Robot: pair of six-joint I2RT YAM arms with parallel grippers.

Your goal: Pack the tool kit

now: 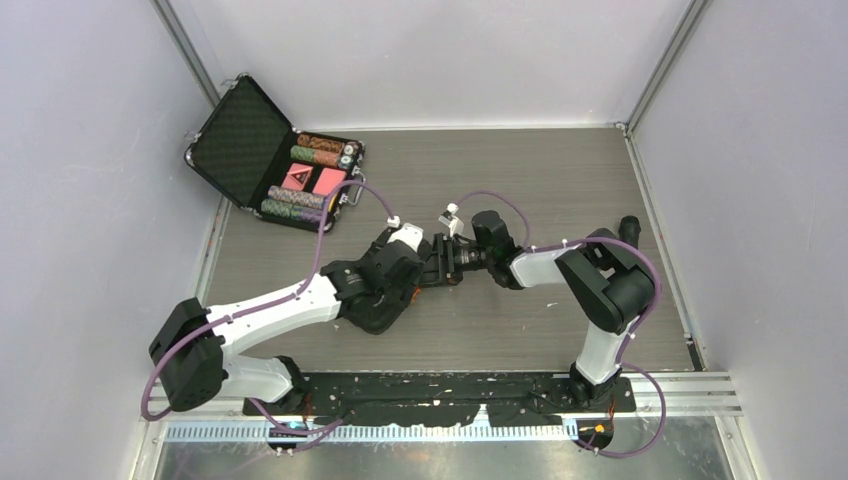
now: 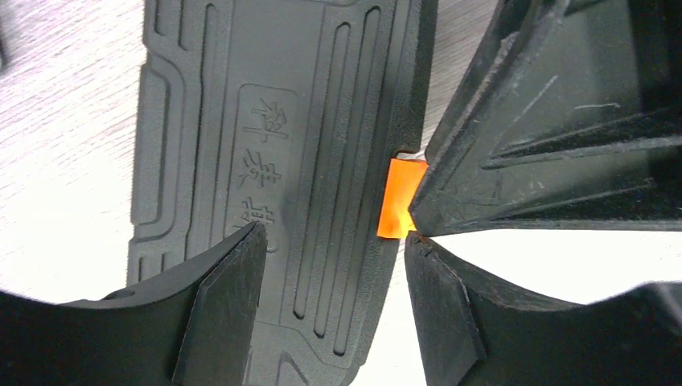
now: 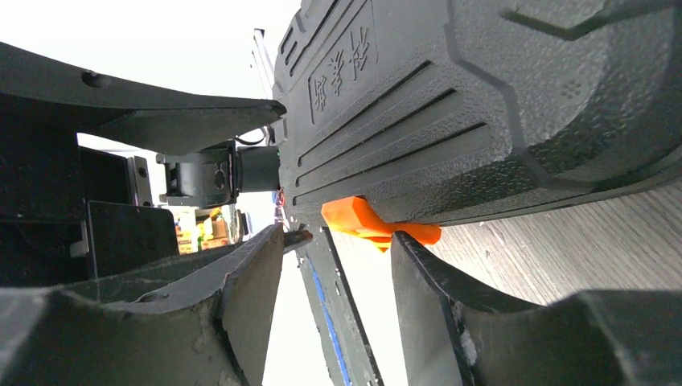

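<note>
Tool kit (image 2: 273, 145) below left end effector (image 2: 331, 235)

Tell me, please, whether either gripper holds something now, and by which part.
Nothing is held. The left gripper and the right gripper both stand open at the closed tool kit; one right fingertip only seems to touch its orange latch.

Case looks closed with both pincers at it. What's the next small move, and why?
Probably push the right pincer against the orange latch to snap it flat on the tool kit. It looks shut, yet the latch juts out from its edge, with one right finger seemingly touching it.
</note>
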